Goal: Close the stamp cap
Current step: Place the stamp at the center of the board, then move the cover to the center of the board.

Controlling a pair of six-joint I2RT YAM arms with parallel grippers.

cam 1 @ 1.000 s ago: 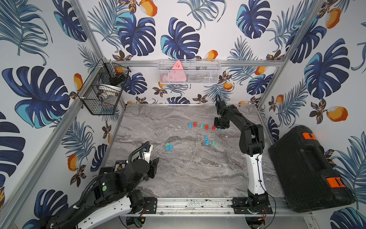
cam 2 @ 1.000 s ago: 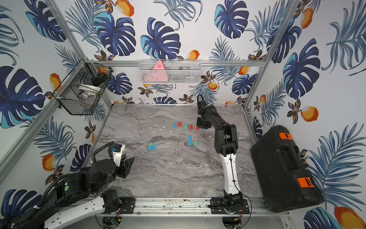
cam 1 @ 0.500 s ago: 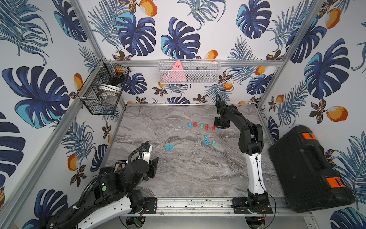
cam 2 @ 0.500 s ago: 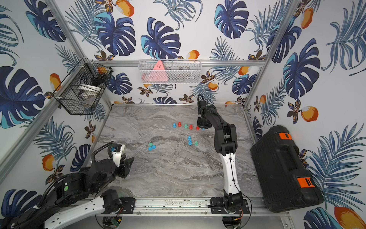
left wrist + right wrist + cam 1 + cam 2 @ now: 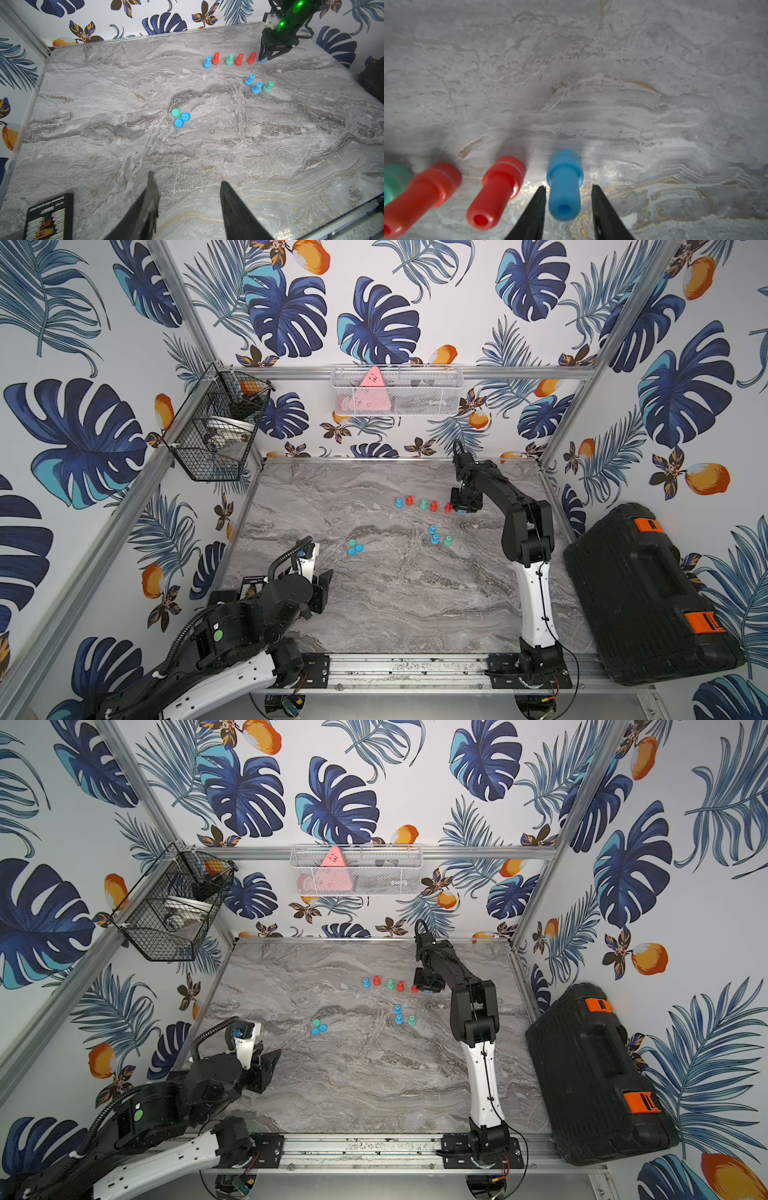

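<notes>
In both top views the right gripper (image 5: 460, 509) hangs low at the end of a row of peg-shaped plastic stamps (image 5: 423, 504) on the grey marbled bench (image 5: 395, 614). The left wrist view shows the left gripper (image 5: 187, 184) idle, fingers wide and empty, with three loose round plastic caps (image 5: 180, 118) lying mid-bench. In the right wrist view narrowly parted fingers (image 5: 537, 209) flank the upright blue plastic stamp (image 5: 564, 187) without touching it; it seems capped and aligned with the row.

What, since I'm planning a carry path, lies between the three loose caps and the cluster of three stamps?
Nothing: only bare marble tabletop separates the loose caps from the three-stamp cluster, as both top views and the left wrist view show.
</notes>
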